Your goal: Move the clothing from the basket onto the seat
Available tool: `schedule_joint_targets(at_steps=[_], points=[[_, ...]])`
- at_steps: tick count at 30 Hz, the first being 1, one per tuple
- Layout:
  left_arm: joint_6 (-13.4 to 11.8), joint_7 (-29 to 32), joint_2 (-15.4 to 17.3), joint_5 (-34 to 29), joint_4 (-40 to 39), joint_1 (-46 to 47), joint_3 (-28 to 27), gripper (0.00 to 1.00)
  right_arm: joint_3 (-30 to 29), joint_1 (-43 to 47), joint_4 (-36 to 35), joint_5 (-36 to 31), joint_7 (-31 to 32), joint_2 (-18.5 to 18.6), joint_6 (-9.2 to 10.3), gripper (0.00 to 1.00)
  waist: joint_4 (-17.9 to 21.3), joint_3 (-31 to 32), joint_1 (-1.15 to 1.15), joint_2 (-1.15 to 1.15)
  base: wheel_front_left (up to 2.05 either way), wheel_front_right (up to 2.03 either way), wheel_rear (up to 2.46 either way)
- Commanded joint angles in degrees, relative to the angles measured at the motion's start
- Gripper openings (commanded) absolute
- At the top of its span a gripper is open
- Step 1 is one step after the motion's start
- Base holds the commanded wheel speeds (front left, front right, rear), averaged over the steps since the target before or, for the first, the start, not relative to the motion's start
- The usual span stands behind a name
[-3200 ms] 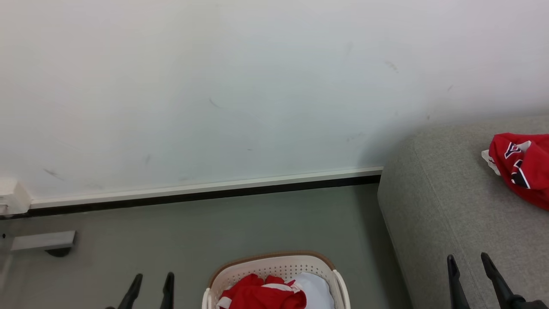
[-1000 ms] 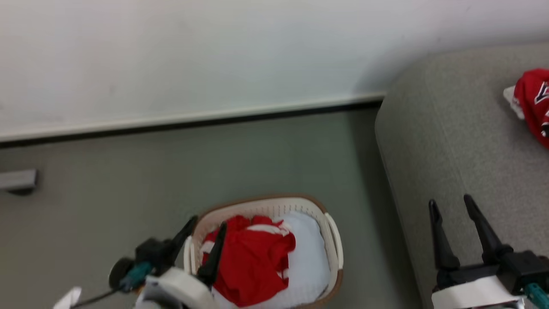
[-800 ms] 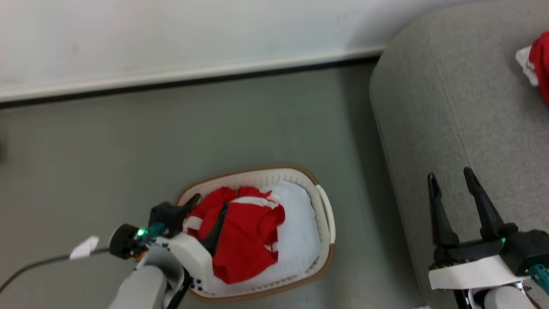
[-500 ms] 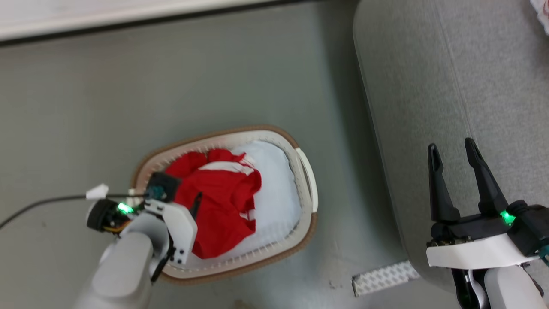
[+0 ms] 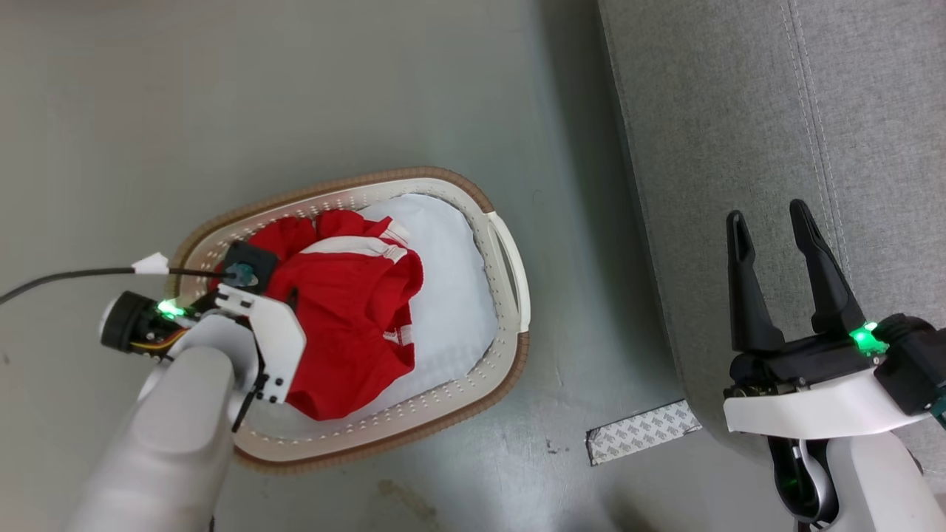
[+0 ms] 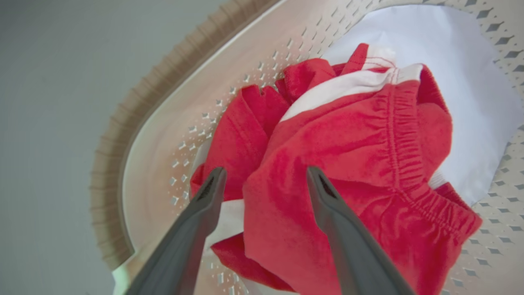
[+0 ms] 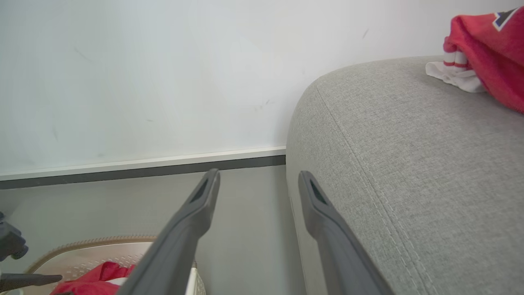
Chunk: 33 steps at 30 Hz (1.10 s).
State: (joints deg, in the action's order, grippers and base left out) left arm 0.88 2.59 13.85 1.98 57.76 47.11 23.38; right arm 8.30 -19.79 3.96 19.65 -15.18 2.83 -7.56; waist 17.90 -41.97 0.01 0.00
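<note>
sofa (image 5: 739, 148): big grey thing taking up the 3 o'clock side of the head view. This is the drop-off spot, and the right wrist view shows one red garment (image 7: 491, 49) lying on it at about 2 o'clock.

floor (image 5: 295, 89): plain grey, and the basket sits on it.

basket (image 5: 414, 176): cream oval with a brown rim, at roughly 9 o'clock from the sofa and well apart from it. Its long axis runs about 8 to 2 o'clock in the head view.

white cloth (image 5: 451, 295): lines the 3 o'clock half of the basket, under the red stuff.

red shorts (image 5: 355, 310): a crumpled heap in the 9 o'clock half of the basket, lying roughly 12 to 6. The elastic waistband runs 12 to 5 o'clock in the left wrist view.

left gripper (image 6: 266, 170): clearly the nearer arm, reaching into the basket. The shorts are dead ahead at 12 o'clock. The fingers are spread wide, straddling a red fold, with one tip by the white stripe and the other over red fabric. It's holding nothing. Can't tell if the tips are actually touching cloth yet. I reckon it just needs to sink a bit and pinch that fold.

right gripper (image 5: 766, 212): fingers apart and empty, hovering over the sofa's edge at 4 o'clock in the head view, far from the basket.

tape strip (image 5: 643, 432): small patterned bit on the floor by the sofa's base.
</note>
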Motion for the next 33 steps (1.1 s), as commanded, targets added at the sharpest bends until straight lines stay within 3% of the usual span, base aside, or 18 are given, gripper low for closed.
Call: schedule_joint_targets(at_steps=[1, 19, 20, 21, 22, 23, 33], points=[[-0.1, 0.4, 0.7, -0.5, 0.7, 0.7, 0.3, 1.0, 0.1, -0.7, 0.2, 0.2, 0.1, 0.1, 0.15, 1.0, 0.0, -0.1, -0.01, 0.0, 0.0, 0.0, 0.0], [2.1, 2.2, 1.7, 1.0, 5.0, 3.7, 2.1, 1.0, 2.3, -2.0, -1.4, 3.0, 0.1, 0.1, 0.15, 1.0, 2.9, -3.7, -0.01, 0.0, 0.0, 0.0, 0.0], [2.4, 2.2, 1.6, 1.0, 5.2, 3.7, 2.2, 0.64, 2.4, -2.2, -1.3, 3.1, 0.1, 0.1, 0.15, 1.0, 3.0, -3.8, -0.01, 0.0, 0.0, 0.0, 0.0], [2.6, 2.4, 1.6, 0.9, 5.6, 3.5, 2.5, 0.45, 2.4, -2.4, -1.3, 3.2, 0.1, 0.1, 0.15, 1.0, 3.2, -3.9, -0.01, 0.0, 0.0, 0.0, 0.0], [2.9, 2.5, 1.5, 0.9, 5.7, 3.4, 2.7, 0.15, 2.4, -2.6, -1.3, 3.3, 0.1, 0.1, 0.15, 1.0, 3.3, -4.0, -0.01, 0.0, 0.0, 0.0, 0.0], [3.1, 2.1, 1.3, 1.0, 5.8, 3.3, 2.9, 0.0, 2.3, -2.6, -1.2, 3.3, 0.1, 0.1, 0.15, 1.0, 3.4, -3.9, -0.01, 0.0, 0.0, 0.0, 0.0], [5.7, -5.6, -4.7, 6.4, 3.7, -0.3, 2.2, 0.0, -0.6, -0.1, 0.7, 0.8, 0.0, 0.1, 0.15, 1.0, -0.1, 3.9, -0.01, 0.0, 0.0, 0.0, 0.0]])
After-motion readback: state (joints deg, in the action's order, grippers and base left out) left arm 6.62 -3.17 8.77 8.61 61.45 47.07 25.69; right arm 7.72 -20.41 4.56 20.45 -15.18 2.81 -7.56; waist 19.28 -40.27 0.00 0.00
